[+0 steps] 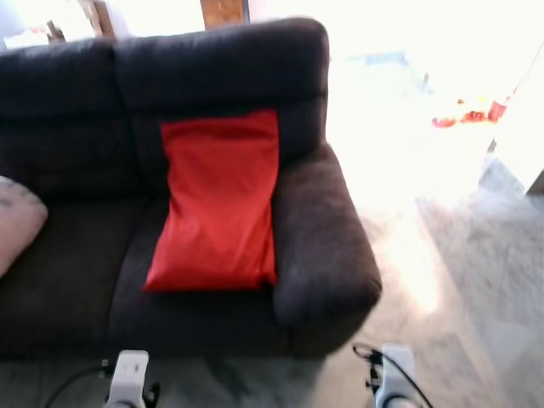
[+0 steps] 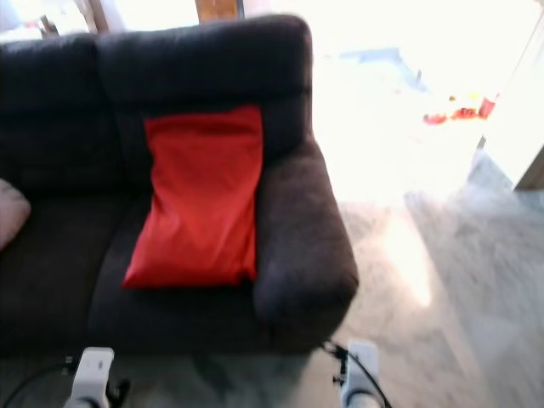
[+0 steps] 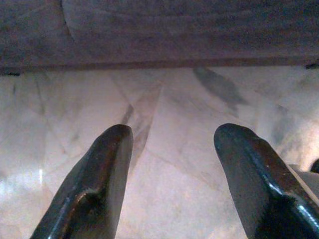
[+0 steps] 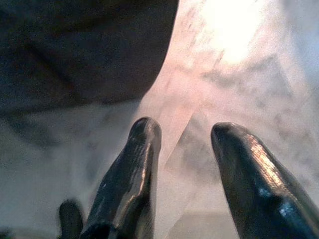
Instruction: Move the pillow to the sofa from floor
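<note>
Red pillow (image 1: 217, 204) propped against sofa (image 1: 68, 102) backrest beside armrest, so stable. Left pincer (image 3: 169, 174) and right pincer (image 4: 182, 169) parted, empty, above floor (image 1: 476, 255).

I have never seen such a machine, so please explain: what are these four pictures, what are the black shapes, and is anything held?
This is a walking robot with two arms. The two upper pictures come from cameras in its head, looking down at a dark sofa. A red pillow leans on it, beside the armrest. A pale cushion lies at the other end. The two lower pictures come from wrist cameras. The black shapes are the fingers of the left gripper and right gripper. Both are open, holding nothing, above the marble floor.
</note>
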Available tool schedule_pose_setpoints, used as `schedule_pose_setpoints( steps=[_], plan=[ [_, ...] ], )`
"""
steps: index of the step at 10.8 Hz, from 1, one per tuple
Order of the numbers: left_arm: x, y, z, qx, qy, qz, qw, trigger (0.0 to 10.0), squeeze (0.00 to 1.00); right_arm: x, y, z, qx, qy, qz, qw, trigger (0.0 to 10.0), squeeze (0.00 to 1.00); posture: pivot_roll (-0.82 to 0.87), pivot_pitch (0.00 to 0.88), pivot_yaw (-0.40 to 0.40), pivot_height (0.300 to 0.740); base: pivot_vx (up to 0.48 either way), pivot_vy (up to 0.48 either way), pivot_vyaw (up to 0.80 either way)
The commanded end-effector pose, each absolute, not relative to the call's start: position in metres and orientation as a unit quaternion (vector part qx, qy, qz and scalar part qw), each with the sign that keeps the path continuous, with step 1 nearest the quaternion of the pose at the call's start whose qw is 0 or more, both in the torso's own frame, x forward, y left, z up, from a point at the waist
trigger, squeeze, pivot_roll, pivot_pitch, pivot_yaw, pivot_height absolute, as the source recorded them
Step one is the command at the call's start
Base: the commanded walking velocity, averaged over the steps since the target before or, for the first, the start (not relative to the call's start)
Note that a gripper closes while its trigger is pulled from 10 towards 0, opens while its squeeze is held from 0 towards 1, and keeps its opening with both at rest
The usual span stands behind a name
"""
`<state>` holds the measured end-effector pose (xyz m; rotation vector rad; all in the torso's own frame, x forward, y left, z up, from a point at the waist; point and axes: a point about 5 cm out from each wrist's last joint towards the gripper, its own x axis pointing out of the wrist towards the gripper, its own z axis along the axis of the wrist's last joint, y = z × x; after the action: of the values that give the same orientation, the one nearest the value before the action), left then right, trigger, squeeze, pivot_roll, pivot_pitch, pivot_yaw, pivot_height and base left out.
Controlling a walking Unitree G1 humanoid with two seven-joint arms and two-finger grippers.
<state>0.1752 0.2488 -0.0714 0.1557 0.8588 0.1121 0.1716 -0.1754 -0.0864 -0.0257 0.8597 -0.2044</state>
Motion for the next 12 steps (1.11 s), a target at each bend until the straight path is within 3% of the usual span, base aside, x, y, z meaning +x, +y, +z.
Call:
schedule_pose_setpoints(
  steps=[1,5,12],
  plan=[
    [0.173,0.257,-0.071,0.085,0.427,0.06,0.898,10.0,0.0,0.17,-0.163,-0.088,-0.006,0.416,-0.092,0.905,10.0,0.0,0.0,0.0,0.118,0.74,0.0,-0.337,0.0],
    [0.172,0.267,-0.068,0.098,0.43,0.06,0.896,10.0,0.0,0.162,-0.15,-0.091,0.004,0.416,-0.092,0.905,10.0,0.0,0.0,0.0,0.168,0.74,0.0,-0.339,0.0],
    [0.168,0.28,-0.065,0.111,0.434,0.056,0.892,10.0,0.0,0.15,-0.142,-0.095,0.013,0.425,-0.096,0.9,10.0,0.0,-0.01,0.003,0.188,0.74,0.0,-0.339,0.0]
  ],
)
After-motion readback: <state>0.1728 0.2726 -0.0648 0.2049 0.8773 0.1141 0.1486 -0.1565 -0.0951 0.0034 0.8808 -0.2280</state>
